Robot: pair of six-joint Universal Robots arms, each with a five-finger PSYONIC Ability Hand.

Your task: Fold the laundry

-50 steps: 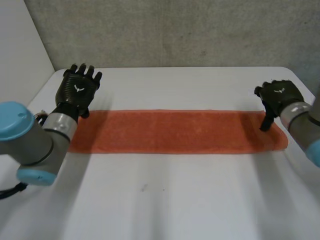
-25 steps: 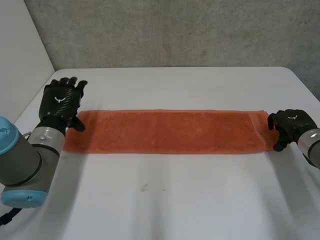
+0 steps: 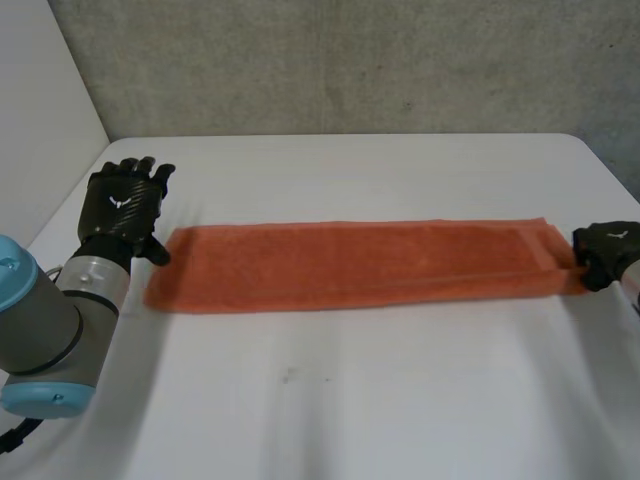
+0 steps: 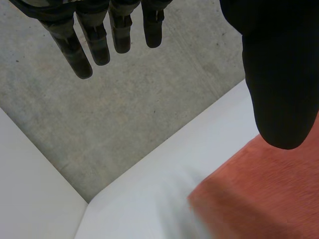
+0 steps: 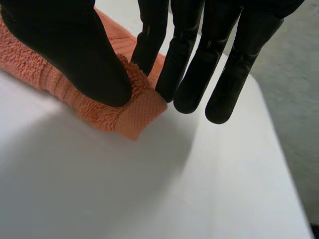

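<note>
White table (image 3: 330, 400) is standing against a grey concrete wall (image 3: 330, 60), and a long orange towel (image 3: 350, 265) is lying flat across it as a narrow strip, running from the robot's left side to its right.

At the strip's left end, the left hand (image 3: 120, 205) is sitting just beside the far corner, at the end of a grey arm (image 3: 50, 320) with light-blue caps. Its fingers (image 4: 94, 45) are reaching out straight and relaxed toward the wall, gripping nothing. Its thumb (image 4: 279, 74) is hanging over the towel's corner (whether it is touching the cloth cannot be told).

At the strip's right end, close to the table's edge, the right hand (image 3: 610, 250) is pinching the near corner of the towel. In the right wrist view, its thumb (image 5: 75, 50) is pressing down on the bunched cloth against one finger (image 5: 149, 45), while the other fingers are pointing straight down beside it, their tips close to the table. The woven hem of the corner is sticking out past the thumb. A raised crease is running along the towel's near edge toward this hand.
</note>
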